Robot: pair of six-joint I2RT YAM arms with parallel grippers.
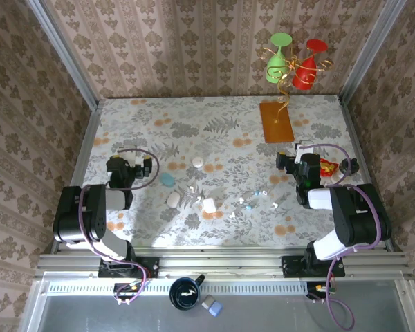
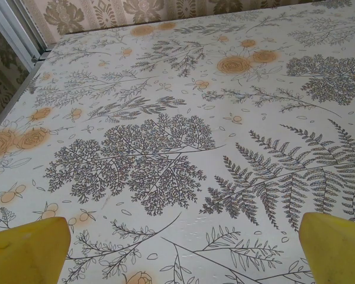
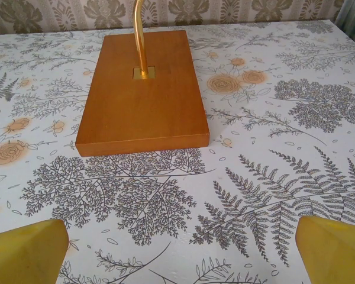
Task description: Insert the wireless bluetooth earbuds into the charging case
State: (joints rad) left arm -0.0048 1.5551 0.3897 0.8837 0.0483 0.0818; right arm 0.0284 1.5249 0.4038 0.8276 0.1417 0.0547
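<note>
top external shows the wireless bluetooth earbuds (image 1: 242, 200) lying scattered mid-table, just right of a white charging case (image 1: 209, 205). left gripper (image 2: 183, 251) and right gripper (image 3: 180, 251) both gape wide, empty. each bud looks light, hard and slick; i'd pinch squarely across its body.

The table (image 1: 194, 124) is lit brightly and evenly from overhead; a soft shadow is cast beside the left arm (image 1: 90, 214). In the wrist views its print is rendered sharply, while the yellow fingertips (image 2: 26, 251) are slightly blurred.

Patterned wallpaper walls (image 1: 194, 41) enclose floral-print table (image 1: 214, 117); metal corner posts (image 1: 62, 50).
</note>
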